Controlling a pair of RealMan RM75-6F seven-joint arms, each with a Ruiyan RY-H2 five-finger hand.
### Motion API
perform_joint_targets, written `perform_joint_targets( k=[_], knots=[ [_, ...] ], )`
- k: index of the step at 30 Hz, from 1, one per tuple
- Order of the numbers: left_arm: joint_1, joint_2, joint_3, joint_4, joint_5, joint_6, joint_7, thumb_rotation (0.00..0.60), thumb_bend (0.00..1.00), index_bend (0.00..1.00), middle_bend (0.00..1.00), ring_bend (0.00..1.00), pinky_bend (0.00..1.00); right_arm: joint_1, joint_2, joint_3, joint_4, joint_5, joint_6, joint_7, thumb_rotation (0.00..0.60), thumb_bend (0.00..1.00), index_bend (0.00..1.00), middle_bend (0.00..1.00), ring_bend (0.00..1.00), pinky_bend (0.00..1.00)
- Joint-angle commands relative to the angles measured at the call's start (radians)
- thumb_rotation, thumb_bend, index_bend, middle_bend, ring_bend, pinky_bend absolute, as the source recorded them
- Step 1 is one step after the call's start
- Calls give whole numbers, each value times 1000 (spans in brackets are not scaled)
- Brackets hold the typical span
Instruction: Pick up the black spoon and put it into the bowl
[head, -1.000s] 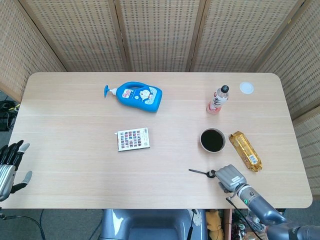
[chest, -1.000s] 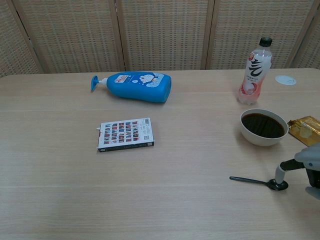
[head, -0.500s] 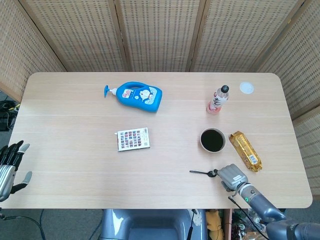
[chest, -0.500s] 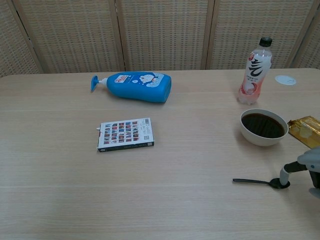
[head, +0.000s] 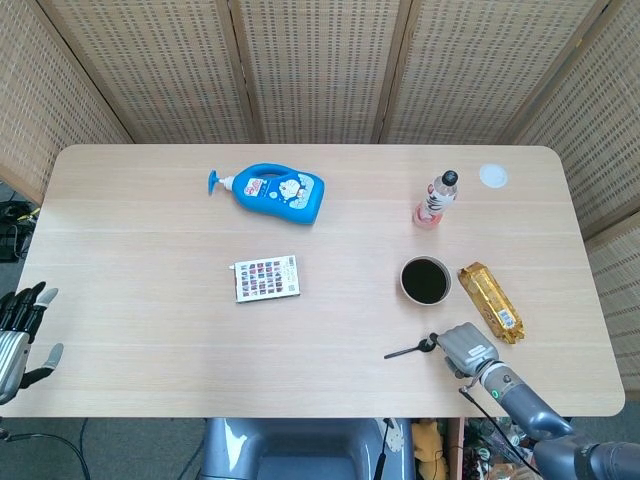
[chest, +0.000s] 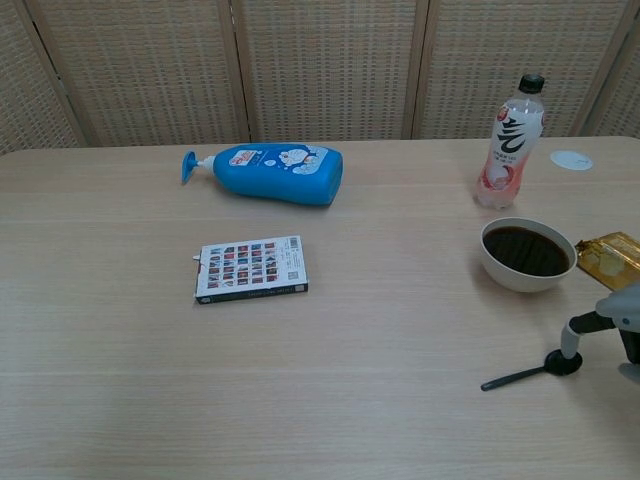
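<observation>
The black spoon (head: 408, 350) (chest: 520, 375) lies near the table's front right, its handle pointing left and toward me. My right hand (head: 462, 349) (chest: 615, 325) holds its bowl end, with one fingertip (chest: 570, 341) pressed down on it; the thumb is hidden. The bowl (head: 426, 280) (chest: 527, 254), white outside with dark contents, stands just behind the spoon. My left hand (head: 20, 335) hangs off the table's front left edge with its fingers apart and nothing in it; only the head view shows it.
A gold snack packet (head: 490, 301) lies right of the bowl. Behind it stand a pink drink bottle (head: 437, 200) and a white lid (head: 493, 176). A blue pump bottle (head: 275, 191) lies on its side at the back left. A small printed box (head: 267, 278) sits mid-table.
The spoon has shifted slightly right with my right hand and swung round its bowl end, so the handle tip now points more toward me. The left hand has barely moved.
</observation>
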Motion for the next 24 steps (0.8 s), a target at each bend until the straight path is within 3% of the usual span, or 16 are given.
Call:
perform_joint_targets(
  k=[1, 7, 14, 19, 24],
  knots=[
    [-2, -1, 0, 0, 0, -3, 0, 600, 420, 0, 0, 0, 0, -10, 25, 4, -47, -26, 40, -4, 600, 749, 271, 985, 990, 1000],
    [-5, 1, -3, -3, 1, -4, 3, 600, 419, 0, 0, 0, 0, -38, 54, 28, -119, -85, 120, 39, 600, 747, 286, 851, 954, 1000],
    [-4, 3, -4, -1, -1, -1, 1, 600, 419, 0, 0, 0, 0, -77, 30, 55, -136, -152, 191, 123, 600, 623, 473, 578, 654, 1000],
    [-3, 3, -4, 2, -4, -4, -3, 600, 419, 0, 0, 0, 0, -87, 6, 69, -150, -165, 217, 109, 600, 605, 490, 557, 602, 992],
    [-3, 2, -3, 3, -3, -2, -4, 600, 419, 0, 0, 0, 0, -82, -24, 81, -143, -161, 217, 75, 600, 561, 490, 643, 648, 992]
  ],
)
